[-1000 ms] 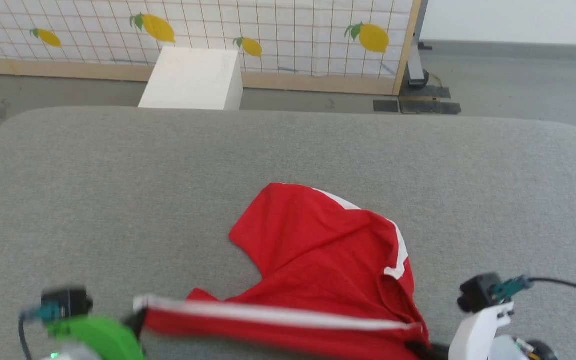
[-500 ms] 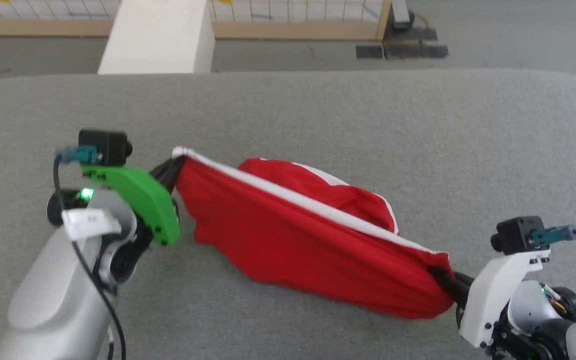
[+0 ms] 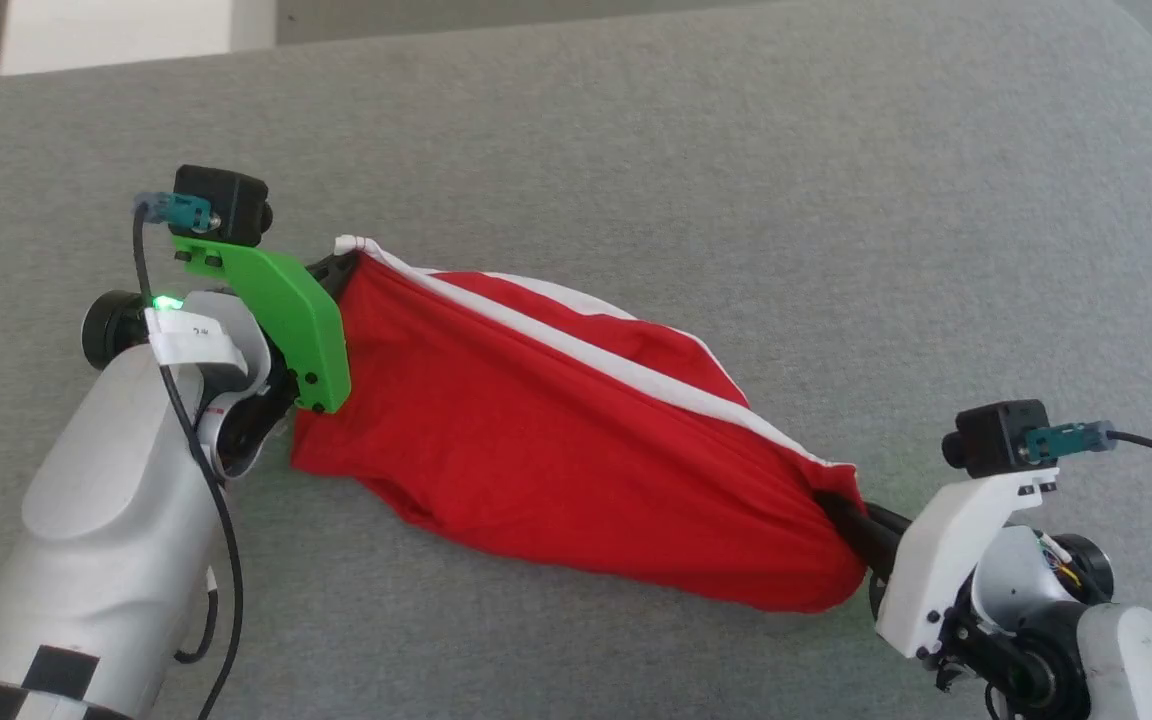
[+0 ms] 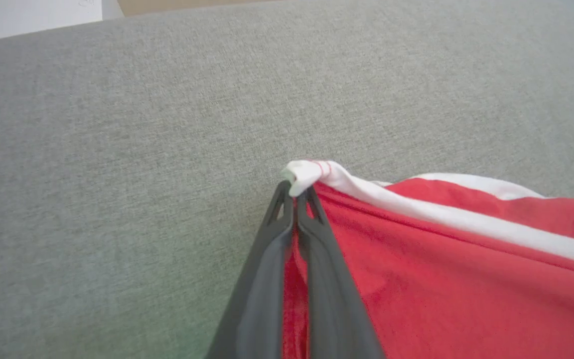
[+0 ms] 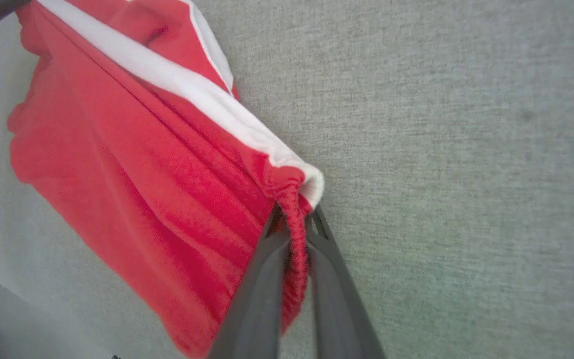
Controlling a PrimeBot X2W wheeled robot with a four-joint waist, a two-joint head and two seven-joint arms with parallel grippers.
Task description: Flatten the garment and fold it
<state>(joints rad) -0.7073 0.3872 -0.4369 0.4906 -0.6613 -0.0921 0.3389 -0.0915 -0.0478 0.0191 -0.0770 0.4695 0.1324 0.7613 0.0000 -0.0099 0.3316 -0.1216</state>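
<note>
Grey woven upholstery (image 3: pixel 636 150) runs under both my arms, edge to edge of the head view. Nearest, at the lower right of that frame, my right gripper (image 3: pixel 854 515) is pressed together on one bunched end of the garment (image 3: pixel 556 450), red cloth gathered into a cord between its two dark fingers. From there the shorts stretch up and left across the middle of the frame. Their white side stripe (image 3: pixel 626 368) is drawn nearly straight and marks the long axis. Farther off, left of centre, my left gripper (image 3: pixel 338 270) pinches the leg-hem end of that stripe, and in the left wrist view a white nub of trim pokes past its fingertips. The red body hangs below the stripe in a loose, creased pouch; whether its lower edge rests on the upholstery I cannot tell. Beyond, at the upper left corner, a white block (image 3: pixel 116 30) stands past the far edge. By my judgement the flattening is under way. The side stripe lies diagonal between my grippers, right end nearer me, so the coming move turns on squaring that line and laying the cloth down without slack.
</note>
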